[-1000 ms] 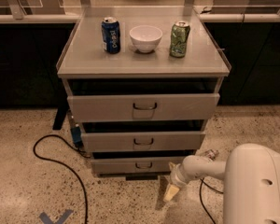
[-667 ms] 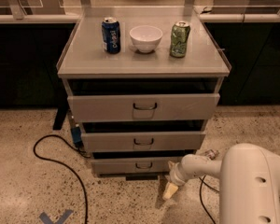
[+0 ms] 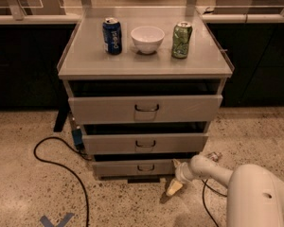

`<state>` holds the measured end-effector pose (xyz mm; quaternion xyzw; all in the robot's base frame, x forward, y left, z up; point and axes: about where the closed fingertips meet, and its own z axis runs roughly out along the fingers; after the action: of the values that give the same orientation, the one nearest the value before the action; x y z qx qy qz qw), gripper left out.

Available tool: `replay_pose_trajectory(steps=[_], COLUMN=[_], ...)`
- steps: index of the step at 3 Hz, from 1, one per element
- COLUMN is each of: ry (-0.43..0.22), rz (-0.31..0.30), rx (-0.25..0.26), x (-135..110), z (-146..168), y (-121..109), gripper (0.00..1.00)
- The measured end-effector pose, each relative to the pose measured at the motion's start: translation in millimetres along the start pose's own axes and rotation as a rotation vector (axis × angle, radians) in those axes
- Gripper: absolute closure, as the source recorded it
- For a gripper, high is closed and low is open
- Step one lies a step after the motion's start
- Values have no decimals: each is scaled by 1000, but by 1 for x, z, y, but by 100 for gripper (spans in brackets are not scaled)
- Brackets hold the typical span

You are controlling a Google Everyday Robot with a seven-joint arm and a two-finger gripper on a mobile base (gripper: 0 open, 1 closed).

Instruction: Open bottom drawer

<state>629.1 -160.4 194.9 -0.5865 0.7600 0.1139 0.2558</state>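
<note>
The bottom drawer (image 3: pixel 128 168) is the lowest, shallowest pale grey front of the cabinet, with a small dark wire handle (image 3: pixel 145 167). It stands pulled out a little, with a dark gap above it. My gripper (image 3: pixel 175 176) is low, near the floor at the drawer's right end, to the right of the handle. Its pale fingers (image 3: pixel 174 187) are spread apart and hold nothing. One tip is by the drawer's upper edge, near its right end, and the other points down at the floor. My white arm (image 3: pixel 255 193) reaches in from the bottom right.
The middle drawer (image 3: pixel 113 144) and top drawer (image 3: pixel 104 109) are also slightly out. On the cabinet top (image 3: pixel 85 60) stand a blue can (image 3: pixel 112 36), a white bowl (image 3: pixel 147 39) and a green can (image 3: pixel 181 40). A black cable (image 3: pixel 61 161) loops on the floor at left. Dark counters stand behind.
My arm's pale body has shifted down in the picture. The gripper stays at the bottom drawer's right end and the drawers have not moved.
</note>
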Motion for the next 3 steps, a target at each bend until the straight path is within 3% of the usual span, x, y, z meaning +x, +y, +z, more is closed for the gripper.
replay_pose_trajectory(steps=[1,2,3], ry=[0,6,63], rz=[-39,-45,-27], rx=[69,59,68], x=[1,1,20], z=[-11,-4,43], y=[-41,-35,-57], gripper=[0,0,0])
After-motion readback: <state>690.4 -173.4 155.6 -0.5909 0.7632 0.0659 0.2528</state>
